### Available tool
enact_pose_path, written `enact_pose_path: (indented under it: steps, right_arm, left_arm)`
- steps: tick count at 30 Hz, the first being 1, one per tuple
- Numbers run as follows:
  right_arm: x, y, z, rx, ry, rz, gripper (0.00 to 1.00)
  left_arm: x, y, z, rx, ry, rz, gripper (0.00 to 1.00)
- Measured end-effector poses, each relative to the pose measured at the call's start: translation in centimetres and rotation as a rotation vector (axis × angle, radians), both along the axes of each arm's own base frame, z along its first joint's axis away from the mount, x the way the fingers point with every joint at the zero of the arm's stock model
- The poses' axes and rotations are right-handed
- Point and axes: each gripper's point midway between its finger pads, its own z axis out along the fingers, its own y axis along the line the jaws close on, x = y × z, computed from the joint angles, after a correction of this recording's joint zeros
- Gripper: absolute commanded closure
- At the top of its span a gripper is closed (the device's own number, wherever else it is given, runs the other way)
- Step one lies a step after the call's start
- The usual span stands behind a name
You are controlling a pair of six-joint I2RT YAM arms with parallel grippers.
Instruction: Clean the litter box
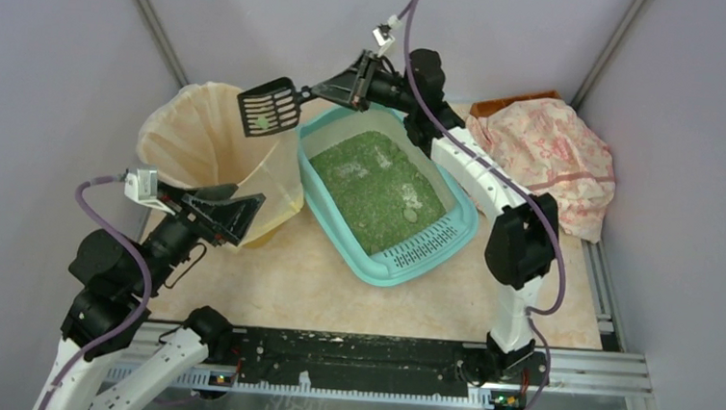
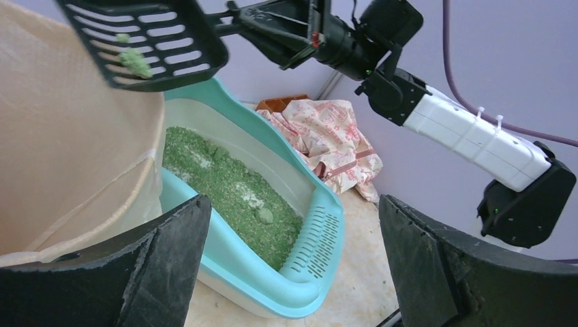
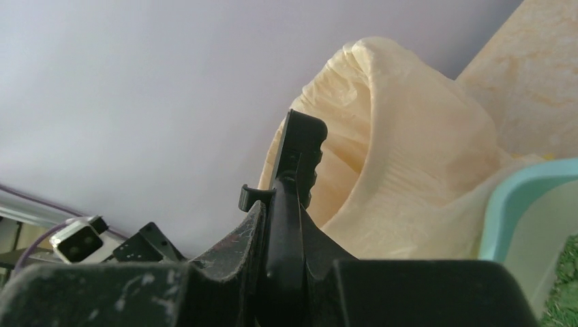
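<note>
The teal litter box (image 1: 465, 233) sits mid-table with green granules (image 1: 375, 191) inside and a slotted grate (image 1: 424, 243) at its near right end; it also shows in the left wrist view (image 2: 320, 272). A pale clump (image 2: 264, 215) lies on the granules. My right gripper (image 1: 333, 89) is shut on the handle of a black slotted scoop (image 1: 269, 107), held in the air over the rim of the beige bag-lined bin (image 1: 205, 136). Green bits (image 2: 135, 61) sit in the scoop. My left gripper (image 1: 235, 211) is open and empty beside the bin's near right side.
A crumpled pink patterned cloth (image 1: 546, 155) lies at the back right on a brown tray edge (image 1: 511, 104). Grey walls close in on three sides. A metal rail (image 1: 368, 360) runs along the near edge of the table.
</note>
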Motion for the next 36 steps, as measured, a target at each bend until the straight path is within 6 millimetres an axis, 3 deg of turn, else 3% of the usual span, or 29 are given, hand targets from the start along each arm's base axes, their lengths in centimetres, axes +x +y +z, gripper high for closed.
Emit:
enact_pose_path:
  steps: [7,16,21,26,31,36]
  right_arm:
    - [-1.9,5.5,-1.8,-0.075,-0.088,0.072,1.00]
    - [-3.2,8.6,-2.1,-0.240,-0.431,0.034,1.00]
    - [-5.9,11.0,-0.8,-0.360,-0.731,0.007,1.00]
    - [-9.2,13.4,-1.2,-0.503,-0.975,-0.010,1.00]
    - [-10.7,14.6,-1.9,-0.586,-1.076,-0.018,1.00]
    - [-9.7,13.8,-1.4,-0.492,-0.992,0.016,1.00]
  left_arm:
    - [-0.1,-0.1,0.3,0.001,-0.012,-0.007,0.02]
    - [-0.1,-0.3,0.0,0.019,-0.013,-0.017,0.02]
    - [0.0,-0.4,-0.1,0.027,-0.011,-0.017,0.02]
    - [0.0,-0.3,-0.1,0.025,-0.013,-0.016,0.02]
    - [0.0,-0.3,-0.1,0.025,-0.013,-0.015,0.02]
    - [0.0,-0.3,-0.1,0.024,-0.013,-0.016,0.03]
